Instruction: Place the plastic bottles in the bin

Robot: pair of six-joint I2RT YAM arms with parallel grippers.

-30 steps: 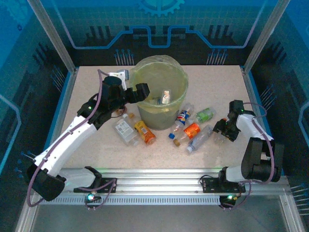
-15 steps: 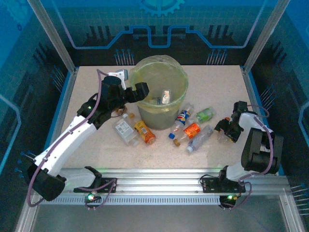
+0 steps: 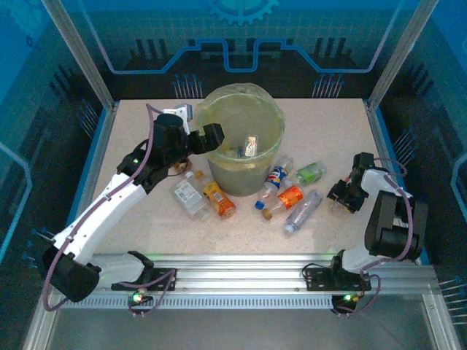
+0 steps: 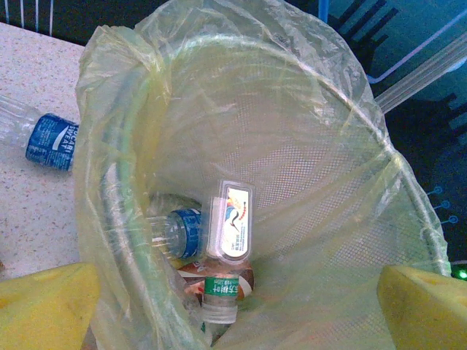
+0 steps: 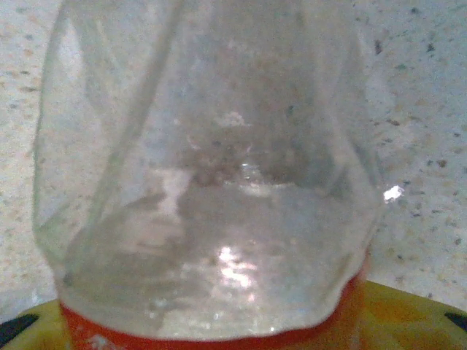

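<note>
The speckled beige table [image 3: 241, 235] I am working at is carrying everything shown. The bin [image 3: 228, 179] is standing upright on it, toward the far middle. Just near-left of the bin, a clear white-labelled bottle [image 3: 187, 197] and an orange bottle [image 3: 219, 200] are lying side by side. A blue-red-labelled bottle [image 3: 276, 176] is lying against the bin's near-right wall, and a green-labelled bottle [image 3: 310, 173] is lying farther right of the bin. Nearer to me than that pair, an orange-labelled bottle [image 3: 290, 197] and a clear bottle [image 3: 302, 211] are lying close together. In my left wrist view, a blue-labelled bottle [image 4: 49, 142] is lying on the table just outside the bin's wall.
</note>
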